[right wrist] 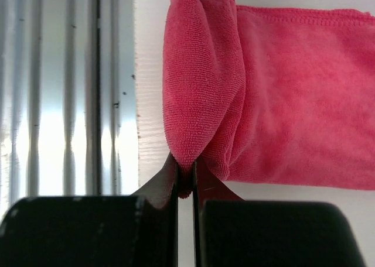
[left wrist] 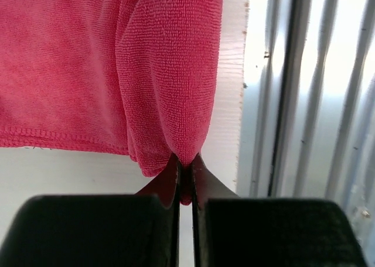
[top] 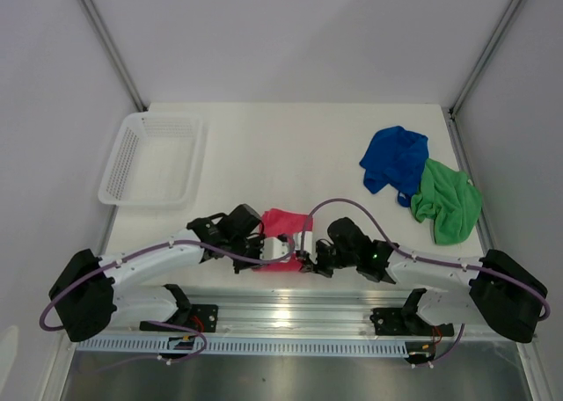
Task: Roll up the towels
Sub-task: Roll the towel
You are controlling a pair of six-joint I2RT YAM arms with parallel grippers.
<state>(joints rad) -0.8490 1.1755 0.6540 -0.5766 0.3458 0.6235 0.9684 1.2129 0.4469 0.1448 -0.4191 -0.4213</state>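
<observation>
A pink-red towel (top: 286, 223) lies near the table's front edge between the two arms. Its near edge is folded up into a ridge (left wrist: 170, 74). My left gripper (left wrist: 186, 164) is shut on the left end of that ridge, cloth pinched between the fingertips. At the other end my right gripper (right wrist: 185, 164) is shut on the same fold (right wrist: 202, 85). A royal blue towel (top: 394, 157) lies crumpled at the back right, with a bright green towel (top: 449, 202) bunched just beside it, touching.
A white mesh basket (top: 123, 164) stands at the back left. The metal rail (top: 290, 317) with the arm bases runs along the table's near edge, right in front of the pink-red towel. Grey walls close in left and right.
</observation>
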